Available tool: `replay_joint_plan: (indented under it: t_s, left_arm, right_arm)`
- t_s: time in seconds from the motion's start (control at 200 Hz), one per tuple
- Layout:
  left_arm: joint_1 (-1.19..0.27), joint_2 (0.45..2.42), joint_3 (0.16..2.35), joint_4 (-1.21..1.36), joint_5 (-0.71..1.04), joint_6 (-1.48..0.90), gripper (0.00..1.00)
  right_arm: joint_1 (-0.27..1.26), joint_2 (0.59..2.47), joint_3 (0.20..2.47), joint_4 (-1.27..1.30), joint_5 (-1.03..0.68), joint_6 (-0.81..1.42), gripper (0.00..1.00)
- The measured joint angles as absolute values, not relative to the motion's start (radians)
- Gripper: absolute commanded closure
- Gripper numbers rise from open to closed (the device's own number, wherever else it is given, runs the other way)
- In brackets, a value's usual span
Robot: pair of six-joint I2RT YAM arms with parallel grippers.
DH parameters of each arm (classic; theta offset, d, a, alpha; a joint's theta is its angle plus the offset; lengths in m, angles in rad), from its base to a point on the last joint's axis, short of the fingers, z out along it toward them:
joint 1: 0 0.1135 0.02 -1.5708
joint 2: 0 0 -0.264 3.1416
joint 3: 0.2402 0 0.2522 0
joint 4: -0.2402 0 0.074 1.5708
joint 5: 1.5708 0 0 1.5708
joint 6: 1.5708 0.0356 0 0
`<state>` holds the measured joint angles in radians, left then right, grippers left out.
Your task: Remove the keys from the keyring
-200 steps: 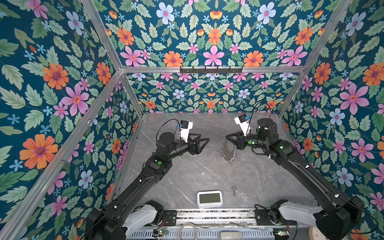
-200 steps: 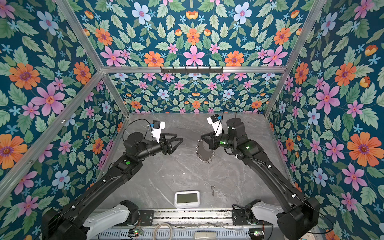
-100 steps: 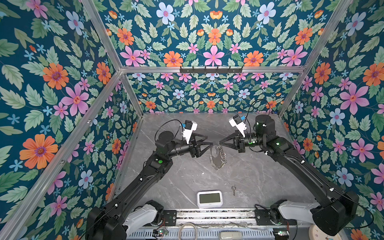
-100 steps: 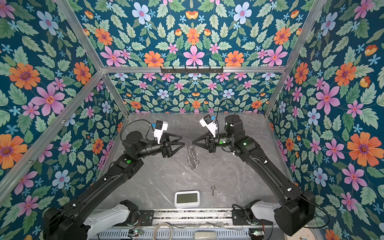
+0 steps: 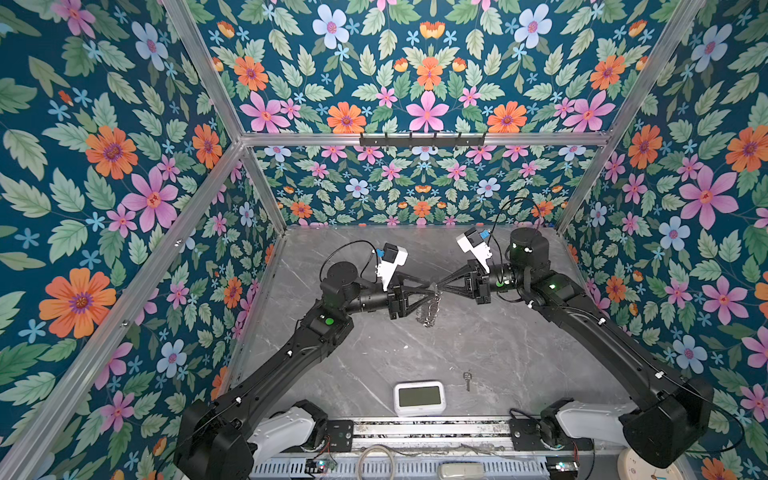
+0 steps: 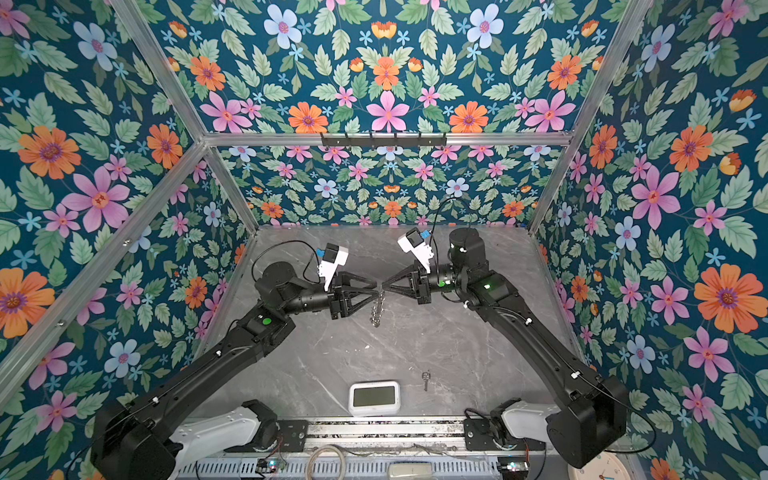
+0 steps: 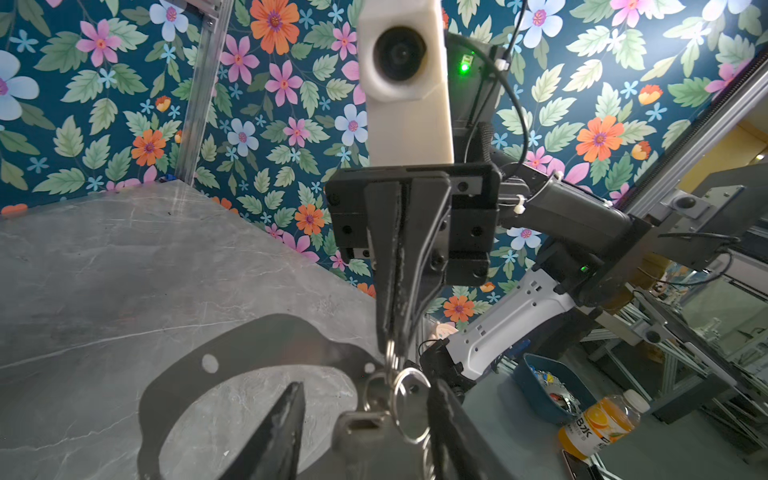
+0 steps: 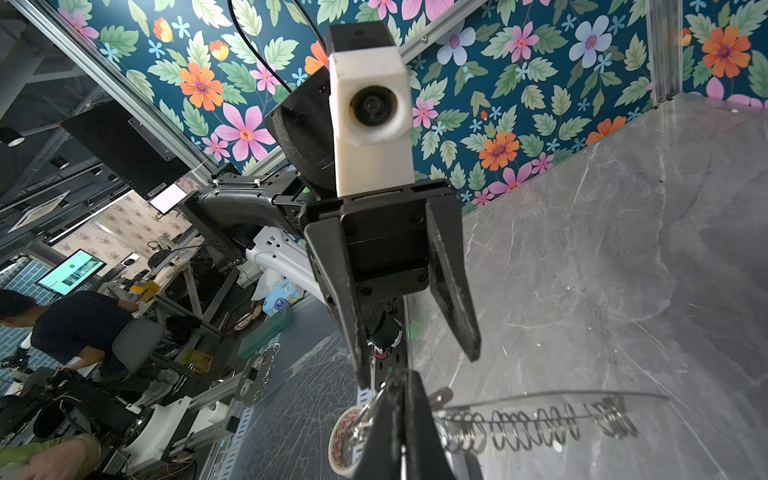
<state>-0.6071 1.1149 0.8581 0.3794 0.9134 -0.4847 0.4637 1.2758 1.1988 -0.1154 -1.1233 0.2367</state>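
"So, where is the keyring [image 5: 430,309]?"

"Mid-air above the grey marbled table [image 5: 374,353], hanging edge-on in both top views. My right gripper [image 5: 439,286] has its jaws pressed together on one small silver ring at the plate's upper edge, and the plate dangles beneath."

"And your left?"

"My left gripper [image 5: 432,290] meets it tip to tip, fingers [image 7: 284,436] apart. In the left wrist view a hanging key [image 7: 361,428] sits between them, its head against a split ring [image 7: 409,411]. I see a gap between the key and one finger. The other side is too crowded to call."

"What stands in the way?"

"The right claw's black fingers cover the ring they pinch, and that split ring overlaps the key's head. Elsewhere, a loose key [image 5: 468,379] lies flat near the table's front edge, close to a white clock [image 5: 419,397] but not touching it, well apart from both grippers. Floral walls [image 5: 124,208] close the scene on three sides."
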Motion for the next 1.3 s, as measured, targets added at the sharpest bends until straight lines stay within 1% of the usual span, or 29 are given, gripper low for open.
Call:
replay_joint_plan:
  t_s: [0.055,0.09,0.325,0.43,0.495,0.535,0.57,0.61,0.655,0.705,0.745,0.78,0.875,1.025,1.105,1.3]
  left_arm:
    - [-0.609,1.115,0.859,0.383,0.914,-0.490,0.48]
    - [-0.609,1.115,0.859,0.385,0.914,-0.490,0.51]
    - [-0.611,1.137,0.882,0.388,0.915,-0.490,0.77]
    - [-0.613,1.140,0.897,0.387,0.917,-0.489,0.81]
    - [-0.614,1.139,0.900,0.386,0.917,-0.490,0.87]
    - [-0.614,1.137,0.900,0.384,0.918,-0.489,0.94]
    - [-0.614,1.135,0.902,0.379,0.920,-0.489,0.96]
    - [-0.615,1.133,0.904,0.373,0.920,-0.487,0.96]
    - [-0.615,1.131,0.905,0.368,0.918,-0.487,0.90]
    - [-0.615,1.130,0.907,0.362,0.917,-0.486,0.79]
    - [-0.615,1.130,0.910,0.357,0.916,-0.485,0.77]
    - [-0.616,1.130,0.912,0.350,0.916,-0.487,0.78]
    - [-0.617,1.131,0.915,0.341,0.917,-0.486,0.87]
    - [-0.622,1.133,0.914,0.340,0.922,-0.487,0.93]
    - [-0.624,1.134,0.912,0.344,0.925,-0.491,1.00]
    - [-0.628,1.132,0.911,0.351,0.920,-0.498,1.00]
  right_arm:
    - [0.465,1.276,1.199,-0.107,-1.121,0.237,1.00]
    - [0.466,1.276,1.199,-0.107,-1.122,0.241,1.00]
    - [0.477,1.283,1.204,-0.110,-1.121,0.243,1.00]
    - [0.478,1.283,1.207,-0.113,-1.117,0.239,1.00]
    - [0.478,1.282,1.211,-0.113,-1.116,0.235,1.00]
    - [0.478,1.281,1.215,-0.114,-1.114,0.233,1.00]
    - [0.478,1.282,1.217,-0.115,-1.113,0.232,1.00]
    - [0.478,1.282,1.219,-0.117,-1.114,0.231,1.00]
    - [0.478,1.283,1.220,-0.117,-1.114,0.228,1.00]
    - [0.479,1.283,1.220,-0.117,-1.114,0.228,1.00]
    - [0.479,1.283,1.219,-0.117,-1.114,0.228,1.00]
    - [0.479,1.282,1.219,-0.117,-1.114,0.228,1.00]
    - [0.479,1.280,1.219,-0.117,-1.112,0.229,1.00]
    - [0.479,1.277,1.219,-0.115,-1.105,0.233,1.00]
    - [0.479,1.277,1.218,-0.109,-1.103,0.234,1.00]
    - [0.484,1.279,1.217,-0.102,-1.098,0.245,1.00]
